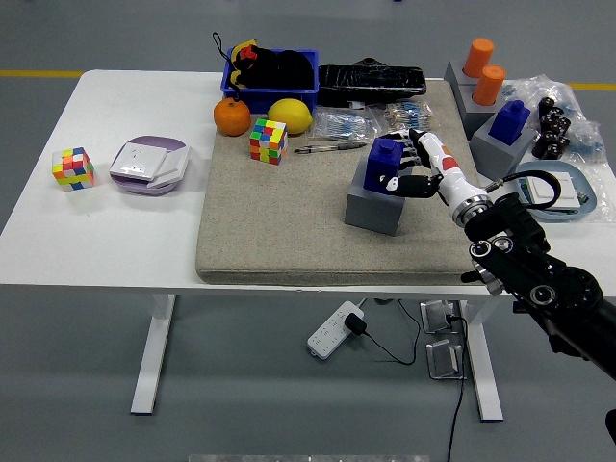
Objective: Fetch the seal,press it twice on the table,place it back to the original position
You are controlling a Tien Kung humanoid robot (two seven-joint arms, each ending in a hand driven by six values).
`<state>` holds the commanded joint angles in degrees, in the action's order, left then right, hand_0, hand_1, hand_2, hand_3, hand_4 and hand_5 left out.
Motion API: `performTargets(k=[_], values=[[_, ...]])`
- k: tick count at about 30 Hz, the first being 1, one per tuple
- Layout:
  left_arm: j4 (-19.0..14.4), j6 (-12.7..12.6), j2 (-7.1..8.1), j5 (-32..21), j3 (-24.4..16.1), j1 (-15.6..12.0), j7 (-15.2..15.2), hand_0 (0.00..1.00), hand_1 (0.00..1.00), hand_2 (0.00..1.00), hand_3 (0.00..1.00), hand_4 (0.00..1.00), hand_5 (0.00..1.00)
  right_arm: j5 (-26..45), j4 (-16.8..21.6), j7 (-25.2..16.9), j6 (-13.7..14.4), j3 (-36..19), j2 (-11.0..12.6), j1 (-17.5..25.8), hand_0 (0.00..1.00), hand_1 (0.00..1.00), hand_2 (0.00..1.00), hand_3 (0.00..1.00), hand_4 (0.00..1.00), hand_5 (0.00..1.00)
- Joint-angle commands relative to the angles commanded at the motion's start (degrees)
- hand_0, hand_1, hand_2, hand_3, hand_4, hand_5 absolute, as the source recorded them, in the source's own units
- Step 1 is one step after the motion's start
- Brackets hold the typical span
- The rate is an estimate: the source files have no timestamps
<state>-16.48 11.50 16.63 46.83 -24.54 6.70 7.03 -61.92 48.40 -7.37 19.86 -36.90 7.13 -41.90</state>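
A white table stands on a grey floor, most of its top covered by a beige mat. Scan left to right: near the tabletop's left edge you see a small colour cube and, just beside it, a pale purple-and-white device. Along the far edge sit a blue bin of dark items, an orange, a lemon and a second colour cube on the mat. Right of centre, the blue seal stands upright in its grey holder on the mat. Your right hand comes in from the lower right corner and is closed on the seal, thumb on the near side and fingers curled against its right side. At the tabletop's right edge you have another blue seal on a grey block, two orange cylinders and a white device in a round pale blue dish. The left hand is out of view.

As you read it, the task is at its last step: the grip still holds, but the seal sits in the holder, already set back. Only letting go and drawing the hand back appear to remain.
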Motion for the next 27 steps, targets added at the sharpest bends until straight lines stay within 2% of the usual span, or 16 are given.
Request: performTargets(k=[16, 27], values=[[0.1, 0.0, -0.1, 0.0, 0.0, 0.2, 0.0, 0.831, 0.795, 0.758, 0.814, 0.742, 0.329, 0.3, -0.9, -0.1, 0.1, 0.6, -0.5, -1.5, 0.601, 0.425, 0.421, 0.46, 0.658, 0.002], [0.1, 0.0, -0.21, 0.1, 0.0, 0.2, 0.0, 0.831, 0.795, 0.758, 0.814, 0.742, 0.329, 0.0, -1.1, 0.3, -0.2, 1.4, 0.0, -2.0, 0.601, 0.425, 0.42, 0.461, 0.657, 0.002]])
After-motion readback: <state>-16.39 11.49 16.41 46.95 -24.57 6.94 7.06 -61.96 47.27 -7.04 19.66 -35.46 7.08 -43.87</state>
